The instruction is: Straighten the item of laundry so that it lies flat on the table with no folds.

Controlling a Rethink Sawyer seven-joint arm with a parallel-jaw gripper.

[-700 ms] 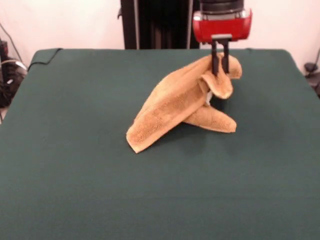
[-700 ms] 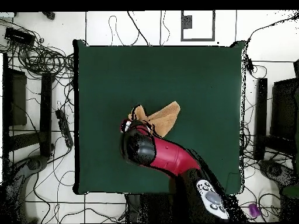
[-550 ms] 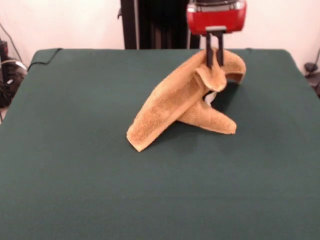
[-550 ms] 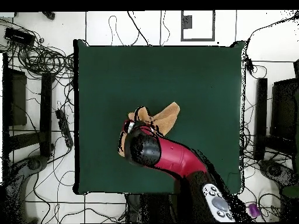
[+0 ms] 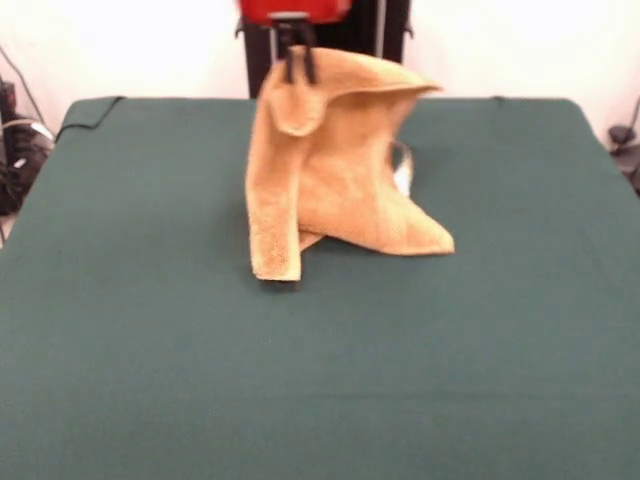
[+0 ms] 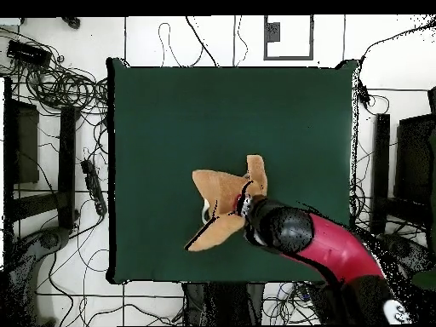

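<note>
towel point(image 5: 335, 170): golden-orange terry, hoisted up by one corner, hanging like a lopsided tent around the middle of the table, a bit toward the far side in the front view
top corner: pinched up high, small flap folded over and drooping just under the fingers
lower ends: two of them on the cloth, one narrow hanging strip touching down at front left, one wider point splayed out to the right
folds: plenty, nowhere near flat, upper edge curling over toward the right
tag: small bit of white peeking out on the right side, behind the fabric
gripper point(image 5: 298, 62): dark fingers clamped shut on the towel's top corner, red housing cut off by the top edge
arm point(image 6: 328, 251): red and black, reaching in from lower right in the overhead view, ending at the towel
table point(image 5: 150, 380): dark green cloth, way bigger than the towel
floor point(image 6: 60, 94): cables tangled around the table, also at the edges of the front view
</note>
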